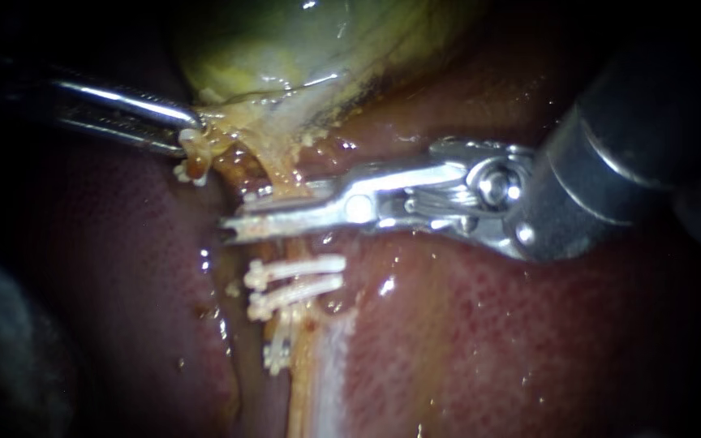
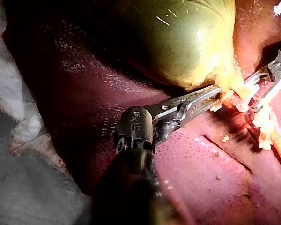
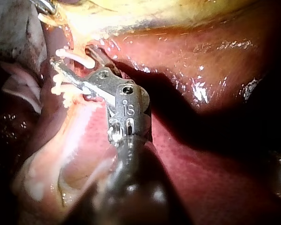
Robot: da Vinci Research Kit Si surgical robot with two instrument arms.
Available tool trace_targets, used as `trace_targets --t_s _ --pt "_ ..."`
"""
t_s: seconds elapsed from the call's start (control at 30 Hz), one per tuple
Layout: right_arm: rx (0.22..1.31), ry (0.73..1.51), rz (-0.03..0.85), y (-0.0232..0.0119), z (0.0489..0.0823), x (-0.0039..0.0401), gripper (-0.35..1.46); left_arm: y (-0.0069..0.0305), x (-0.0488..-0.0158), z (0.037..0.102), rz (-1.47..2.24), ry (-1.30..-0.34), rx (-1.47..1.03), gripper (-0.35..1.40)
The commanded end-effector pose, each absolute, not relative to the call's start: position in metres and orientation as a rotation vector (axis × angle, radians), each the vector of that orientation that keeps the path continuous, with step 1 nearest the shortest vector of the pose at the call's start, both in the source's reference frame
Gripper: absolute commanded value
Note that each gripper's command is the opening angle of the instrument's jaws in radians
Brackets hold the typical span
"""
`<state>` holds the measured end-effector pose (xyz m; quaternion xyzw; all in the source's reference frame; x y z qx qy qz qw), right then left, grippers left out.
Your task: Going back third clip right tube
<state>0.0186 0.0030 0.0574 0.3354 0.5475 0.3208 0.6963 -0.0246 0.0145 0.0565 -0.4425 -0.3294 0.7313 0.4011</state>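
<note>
Right instrument (image 1: 241, 227): the jaws lie across the tube (image 1: 302, 381) with a narrow gap between them. I can see nothing gripped.

Left instrument (image 1: 191, 136): the jaws are clamped on the gallbladder (image 1: 285, 40) at its neck, under tension, I judge.

Clips (image 1: 298, 266): two white ones sit close together on the tube just under the right jaws. A further clip (image 1: 277, 353) sits lower down. In the right wrist view one clip (image 3: 71, 55) lies against the jaws. It is likely the third, though I cannot confirm this.

Hazards on withdrawal:
- A jaw tip catches a clip and drags or loosens it. Cause: pulling back at an angle with the clips just beside the jaws.
- The tube stretches or tears. Cause: the jaws are not clear of it before the retreat.
- The left grip slips and the neck drops onto the right jaws. Cause: wet, slick tissue.

Surface: the liver (image 1: 488, 341) is wet, glossy and soft, and would likely dent under a shaft.

Room: dark beyond the lamp. A pale cloth (image 2: 18, 131) lies beside the liver.
</note>
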Motion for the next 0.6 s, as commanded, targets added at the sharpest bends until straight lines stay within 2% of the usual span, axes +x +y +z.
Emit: trace_targets --t_s 0.03,0.23,0.6 --pt "0.728 1.231 0.691 0.0030 0.0574 0.0182 0.50 0.0145 -0.0246 0.0565 1.850 -0.834 -1.120 -0.35" --pt "0.646 1.276 0.562 0.0027 0.0570 0.0155 0.50 0.0145 -0.0244 0.0565 1.850 -0.835 -1.120 -0.35" --pt "0.562 1.315 0.392 0.0023 0.0551 0.0087 0.50 0.0145 -0.0242 0.0564 1.850 -0.836 -1.120 -0.35"
